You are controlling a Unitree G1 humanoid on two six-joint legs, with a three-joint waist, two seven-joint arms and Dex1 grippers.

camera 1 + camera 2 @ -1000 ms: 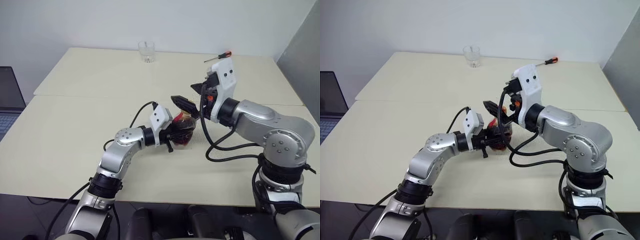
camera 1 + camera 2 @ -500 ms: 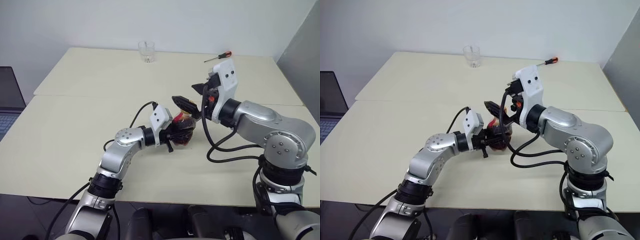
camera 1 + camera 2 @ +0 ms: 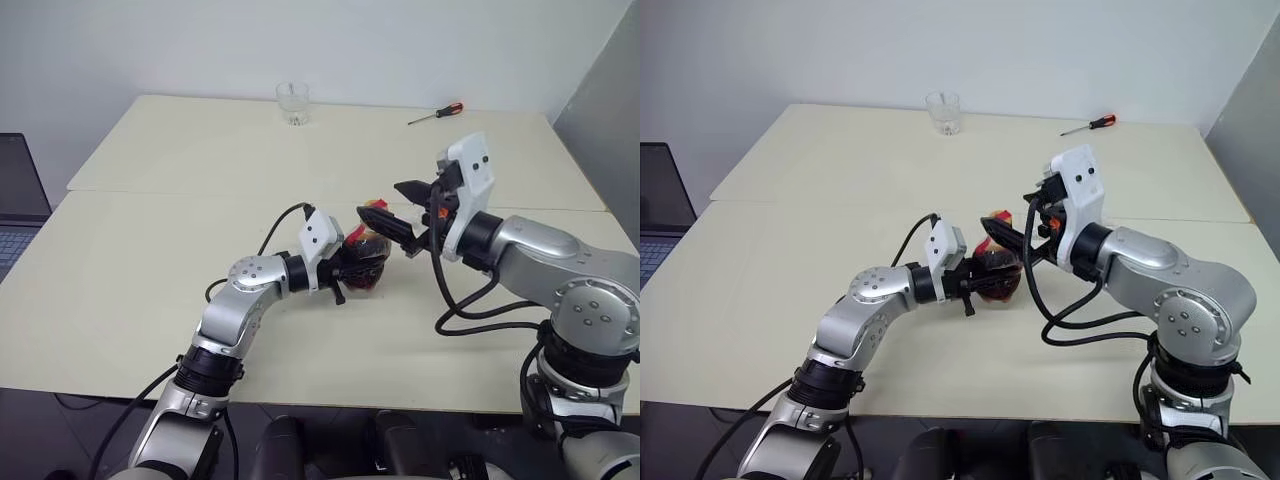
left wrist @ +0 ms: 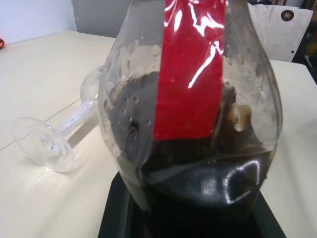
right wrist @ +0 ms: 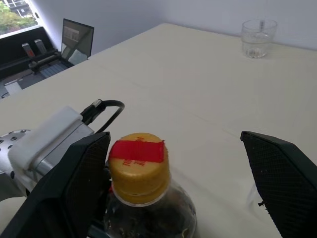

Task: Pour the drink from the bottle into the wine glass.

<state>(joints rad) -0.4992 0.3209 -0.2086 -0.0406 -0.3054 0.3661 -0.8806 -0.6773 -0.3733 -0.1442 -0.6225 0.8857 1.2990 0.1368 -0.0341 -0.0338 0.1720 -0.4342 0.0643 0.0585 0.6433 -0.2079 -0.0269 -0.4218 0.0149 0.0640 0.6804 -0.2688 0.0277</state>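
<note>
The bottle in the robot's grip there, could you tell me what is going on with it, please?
The left pincer is shut on the bottle, holding it upright just above the table with the dark drink inside. The yellow cap is on it. The right pincer stands open beside the cap, one finger on each side, touching nothing. The wine glass lies on its side behind the bottle, so nothing is poured yet. A tumbler and a screwdriver sit at the far edge.

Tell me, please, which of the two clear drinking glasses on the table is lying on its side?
The wine glass, lying behind the bottle with its stem level and round foot on edge. The tumbler stands upright at the table's far edge.
</note>
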